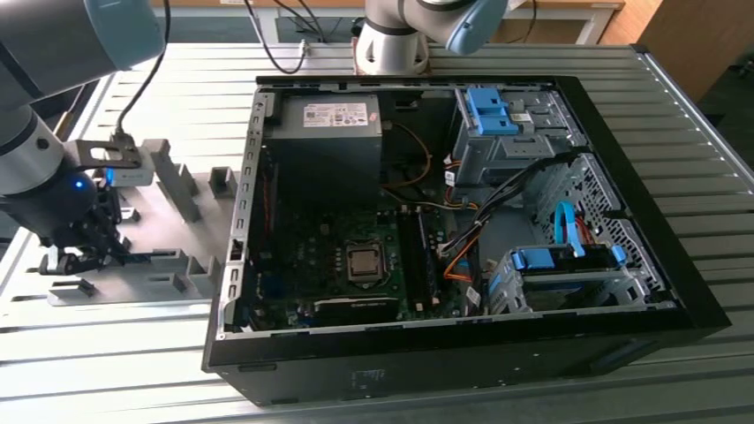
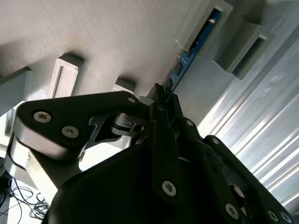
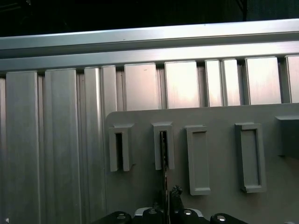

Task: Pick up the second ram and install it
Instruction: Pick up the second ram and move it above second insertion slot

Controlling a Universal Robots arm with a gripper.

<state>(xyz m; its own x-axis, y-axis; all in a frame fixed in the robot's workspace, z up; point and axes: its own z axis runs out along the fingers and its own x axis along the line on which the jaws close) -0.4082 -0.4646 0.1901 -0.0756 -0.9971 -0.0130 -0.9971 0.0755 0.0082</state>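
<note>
The gripper [image 2: 160, 91] is closed on the near end of the second ram [image 2: 188, 57], whose long axis runs straight away from it into a grey fixture block [image 2: 226, 8].

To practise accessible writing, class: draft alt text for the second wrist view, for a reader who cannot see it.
The robot's black hand pinches one end of the second ram, a memory stick seated in a grey fixture block. Other grey slotted blocks sit nearby on a pale plate.
</note>
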